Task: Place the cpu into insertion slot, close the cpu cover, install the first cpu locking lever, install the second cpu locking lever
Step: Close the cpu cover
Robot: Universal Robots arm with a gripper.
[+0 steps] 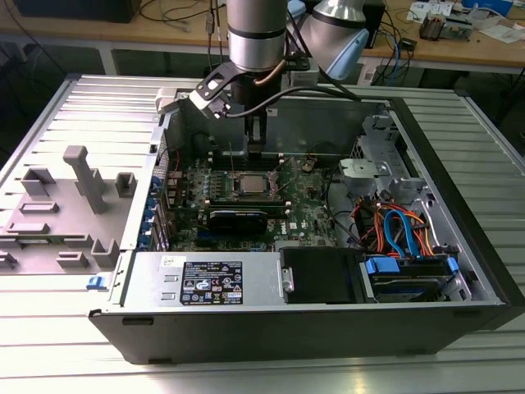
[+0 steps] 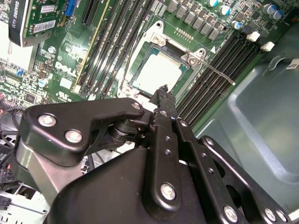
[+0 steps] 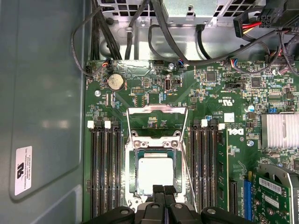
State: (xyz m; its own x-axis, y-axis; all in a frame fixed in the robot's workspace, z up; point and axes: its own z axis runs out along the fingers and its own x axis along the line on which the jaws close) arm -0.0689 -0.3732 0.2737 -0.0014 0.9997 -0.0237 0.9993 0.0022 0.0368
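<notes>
Open computer case (image 1: 459, 271) containing green motherboard (image 3: 219, 93); 1 gripper (image 3: 162, 188) poised just above the insertion slot (image 3: 131, 158), fingers pressed together, holding nothing. Cpu cover (image 3: 158, 110): swung up and open at one edge of the slot. Cpu (image 3: 156, 170): seated flat in the slot, silvery top exposed.

The cpu (image 3: 155, 170) lies in the insertion slot (image 3: 130, 179).

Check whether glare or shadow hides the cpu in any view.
First wrist view: cpu evenly lit, pale sheen, edges visible. Second wrist view: same, but the gripper overlaps one edge. Exterior view: dimmer inside the case, no glare.
</notes>
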